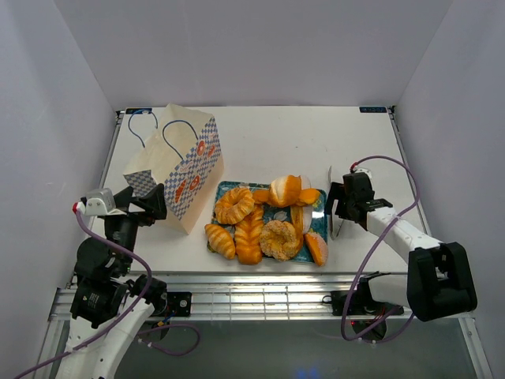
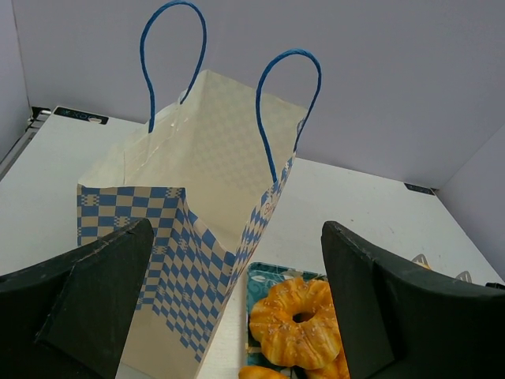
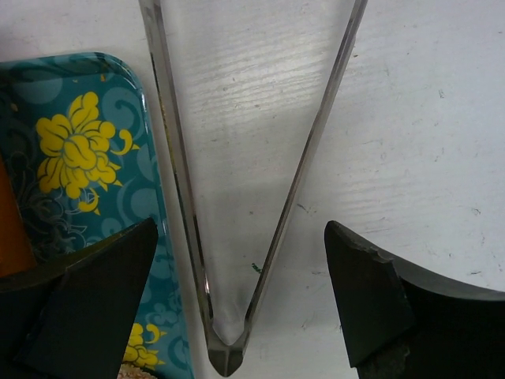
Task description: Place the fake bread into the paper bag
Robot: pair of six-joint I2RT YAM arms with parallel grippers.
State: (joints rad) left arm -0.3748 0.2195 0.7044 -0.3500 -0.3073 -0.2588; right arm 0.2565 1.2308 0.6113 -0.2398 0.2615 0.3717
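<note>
The paper bag [image 1: 180, 167] stands open at the table's left, cream with blue checkered sides and blue cord handles; its empty inside shows in the left wrist view [image 2: 207, 158]. Several golden fake breads [image 1: 260, 221] lie piled on a teal floral tray [image 1: 223, 189], among them a ring pastry [image 1: 234, 204] that also shows in the left wrist view [image 2: 300, 324]. My left gripper [image 1: 154, 202] is open and empty, just in front of the bag's near side [image 2: 237, 316]. My right gripper [image 1: 338, 207] is open, its jaws on either side of metal tongs [image 3: 181, 181] lying on the table [image 3: 241, 300].
The tongs [image 1: 329, 175] lie along the tray's right edge, their hinge towards me. The tray's corner [image 3: 79, 150] is left of the tongs. White walls enclose the table on three sides. A metal rail runs along the near edge [image 1: 260, 296].
</note>
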